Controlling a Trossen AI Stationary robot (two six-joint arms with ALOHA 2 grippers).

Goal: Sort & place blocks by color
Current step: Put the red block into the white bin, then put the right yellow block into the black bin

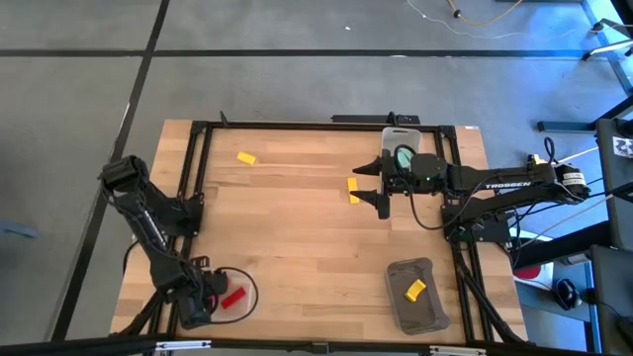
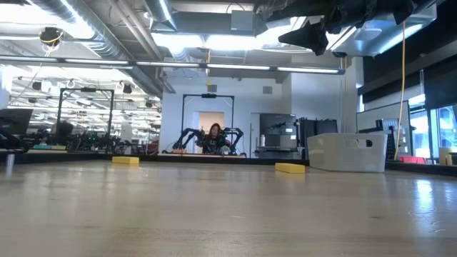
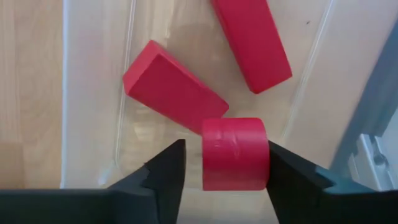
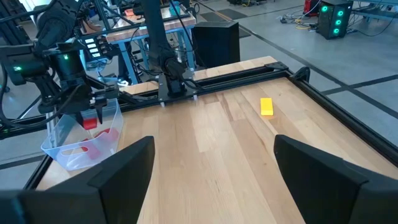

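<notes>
My arms are dark, nearly black, jointed tubes on black frame rails. My right arm [image 1: 514, 185] carries white TROSSEN lettering and looping black cables. My left gripper [image 3: 225, 171] has matte black, wedge-shaped fingers [image 3: 163, 174].

Smooth wood table [image 1: 297, 227], matt blocks [image 3: 177, 87]

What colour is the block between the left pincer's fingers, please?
Red; the block shows best in the left wrist view.
</notes>
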